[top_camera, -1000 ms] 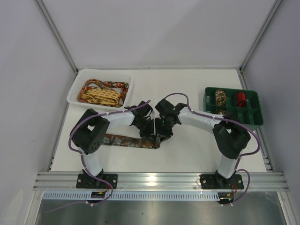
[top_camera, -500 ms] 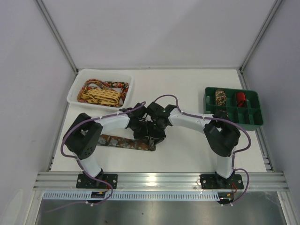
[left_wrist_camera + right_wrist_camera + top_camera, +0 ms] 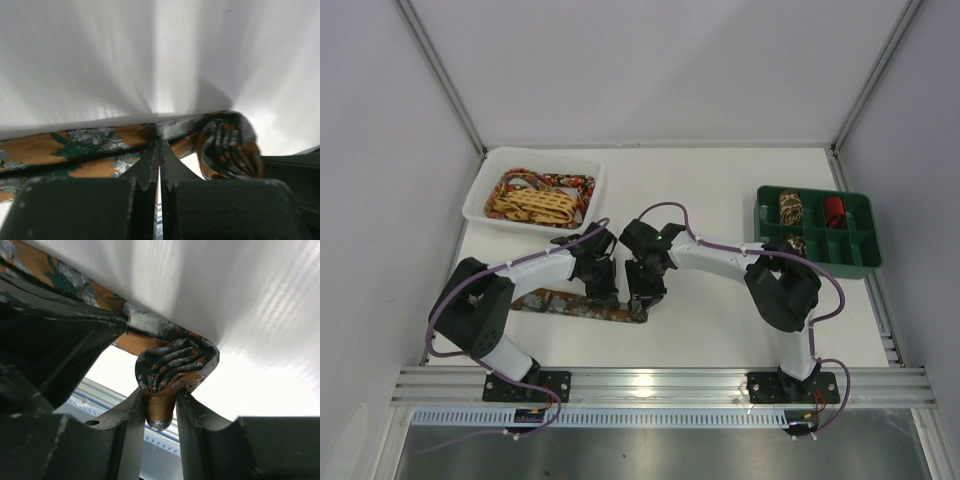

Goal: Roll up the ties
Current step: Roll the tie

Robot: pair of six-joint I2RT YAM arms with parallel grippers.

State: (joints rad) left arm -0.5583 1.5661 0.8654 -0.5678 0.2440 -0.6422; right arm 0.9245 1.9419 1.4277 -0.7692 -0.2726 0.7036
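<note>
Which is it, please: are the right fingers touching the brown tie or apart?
Touching. The right wrist view shows both fingers clamped on the rolled end of the tie.

Left arm [image 3: 535, 268] and right arm [image 3: 715, 257] reach inward from the near edge of the table [image 3: 720, 190], wrists bent down, tips just beside each other. Left gripper [image 3: 159, 150] jaws pressed fully together. Right gripper [image 3: 160, 397] jaws partly apart, pinching the rolled end of the brown tie [image 3: 175, 362].
</note>
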